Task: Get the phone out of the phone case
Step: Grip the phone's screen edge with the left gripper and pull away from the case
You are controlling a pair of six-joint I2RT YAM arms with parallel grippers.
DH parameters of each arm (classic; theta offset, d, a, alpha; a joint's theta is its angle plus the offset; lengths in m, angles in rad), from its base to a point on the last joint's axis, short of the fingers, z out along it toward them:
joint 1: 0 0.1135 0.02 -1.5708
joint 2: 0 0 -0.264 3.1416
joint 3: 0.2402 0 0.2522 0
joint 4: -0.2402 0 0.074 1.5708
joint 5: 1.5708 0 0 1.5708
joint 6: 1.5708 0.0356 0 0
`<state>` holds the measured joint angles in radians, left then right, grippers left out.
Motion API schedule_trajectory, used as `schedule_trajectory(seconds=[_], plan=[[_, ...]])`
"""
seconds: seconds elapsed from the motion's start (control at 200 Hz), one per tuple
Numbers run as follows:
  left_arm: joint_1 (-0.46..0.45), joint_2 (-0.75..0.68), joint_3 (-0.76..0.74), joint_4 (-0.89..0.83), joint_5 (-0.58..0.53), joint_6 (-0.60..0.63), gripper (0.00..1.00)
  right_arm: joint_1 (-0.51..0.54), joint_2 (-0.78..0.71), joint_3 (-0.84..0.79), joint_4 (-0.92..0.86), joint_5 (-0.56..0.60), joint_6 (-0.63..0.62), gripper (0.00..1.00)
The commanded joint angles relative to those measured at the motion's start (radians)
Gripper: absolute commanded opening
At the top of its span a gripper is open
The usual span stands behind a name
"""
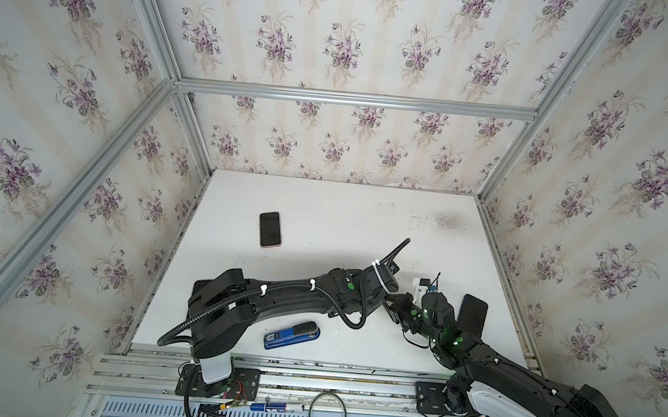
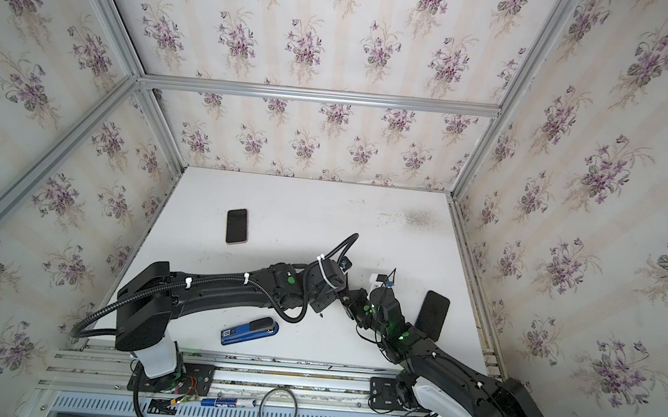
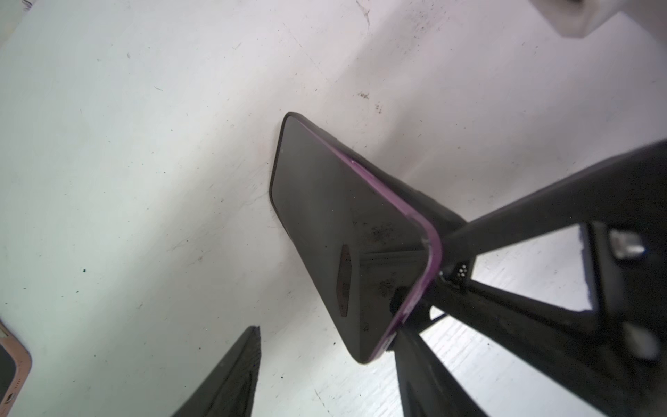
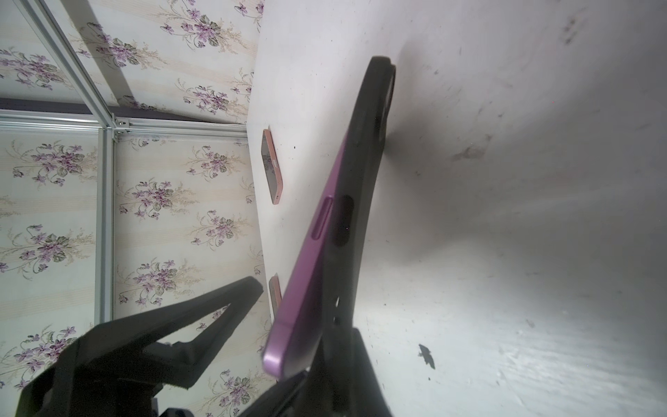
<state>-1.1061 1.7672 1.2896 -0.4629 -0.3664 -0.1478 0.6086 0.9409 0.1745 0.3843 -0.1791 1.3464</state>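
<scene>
Right wrist view: black rubber case clamped by right fingers; half-spread left fingers best closed squarely on freed corner of purple phone.

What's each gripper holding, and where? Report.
Right gripper pinches matte black phone case at its bottom end; left gripper, open, straddles purple-edged phone, holding nothing.

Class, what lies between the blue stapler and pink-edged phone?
Only the left arm, spanning bare table between stapler and pink-edged phone, in both top views.

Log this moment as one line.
purple phone: partly out of case | right gripper: shut on case | left gripper: open around phone
</scene>
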Motion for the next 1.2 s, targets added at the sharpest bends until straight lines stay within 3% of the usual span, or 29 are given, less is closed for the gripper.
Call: schedule_trajectory(seconds=[0.0,0.365,0.55,0.76,1.194], plan=[[-0.003,0.007,0.01,-0.023,-0.162,0.002,0.6,0.003,0.013,0.001,0.078,-0.054,0.011,0.0],[-0.031,0.044,0.045,-0.007,-0.226,0.006,0.58,0.003,0.046,-0.001,0.125,-0.066,0.026,0.0],[-0.033,0.043,0.03,0.035,-0.205,0.025,0.56,0.003,0.029,-0.005,0.12,-0.063,0.033,0.0],[-0.035,0.026,0.009,0.079,-0.183,0.045,0.46,0.003,-0.011,-0.036,0.13,-0.047,0.06,0.0],[-0.04,0.007,-0.034,0.192,-0.135,0.085,0.47,0.003,-0.13,-0.045,0.007,-0.026,0.092,0.0]])
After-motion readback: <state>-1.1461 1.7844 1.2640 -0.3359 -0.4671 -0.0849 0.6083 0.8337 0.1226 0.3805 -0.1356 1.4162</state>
